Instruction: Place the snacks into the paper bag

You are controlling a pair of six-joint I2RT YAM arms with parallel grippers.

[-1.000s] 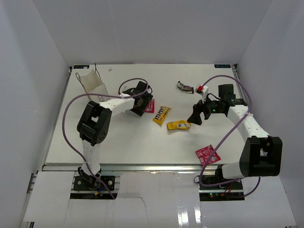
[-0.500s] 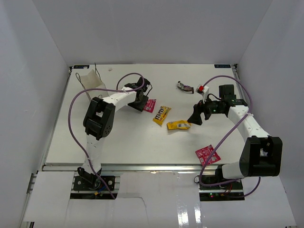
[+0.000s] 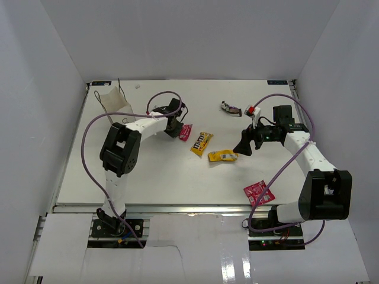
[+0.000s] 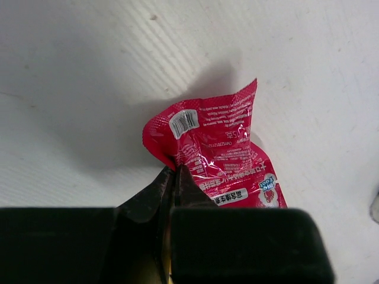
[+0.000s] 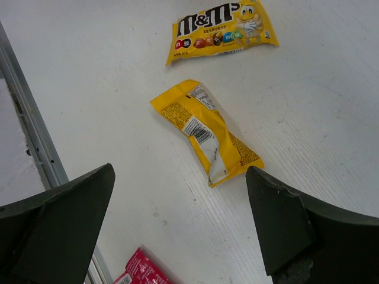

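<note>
In the left wrist view my left gripper [image 4: 175, 171] is shut on the crumpled near edge of a pink-red snack packet [image 4: 220, 139]. The top view shows that packet [image 3: 186, 132] right of the left gripper [image 3: 173, 126], on the table. The white paper bag [image 3: 113, 100] stands at the far left corner. My right gripper [image 5: 179, 171] hangs open above a plain yellow packet [image 5: 207, 133], holding nothing. A yellow M&M's packet [image 3: 201, 142] lies mid-table, another pink-red packet [image 3: 259, 192] near the front right, and a dark packet [image 3: 230, 107] toward the back.
White walls enclose the table on three sides. A metal rail [image 5: 32, 136] runs along the table's near edge. Purple cables loop over both arms. A small red-and-white thing [image 3: 251, 110] sits by the right arm's wrist.
My left gripper has gone from open to shut, pinching the pink-red packet's edge, and its wrist moved slightly down. The right arm has not moved.
</note>
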